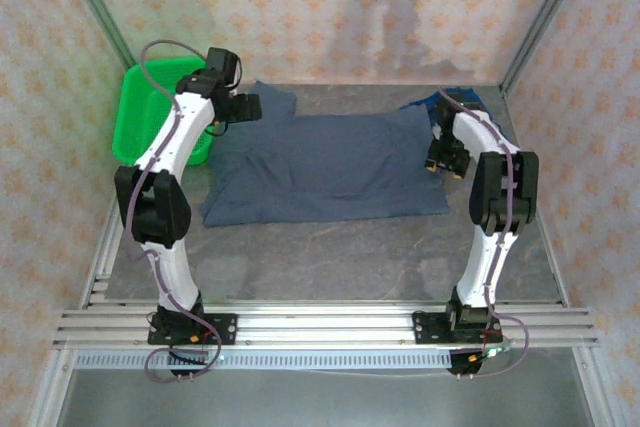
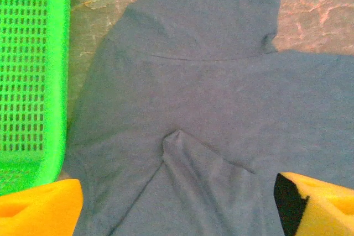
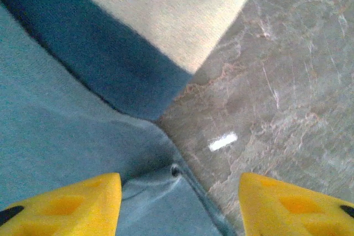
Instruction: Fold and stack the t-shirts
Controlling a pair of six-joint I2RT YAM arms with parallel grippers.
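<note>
While the plain slate-blue cloth t-shirt point(image 1: 325, 167) lies flat, both pairs of jaws stand open: left gripper point(image 2: 177, 208) over its left end, right gripper point(image 3: 180, 205) over its right edge.

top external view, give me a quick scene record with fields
slate-blue t-shirt: spread mid-table, one sleeve out at far left
royal blue t-shirt: at the far right corner of the slate-blue one, white print showing
green basket: far left, beside the sleeve
left gripper: open, over the sleeve end
right gripper: open, over the right edge
table: grey marbled top
</note>
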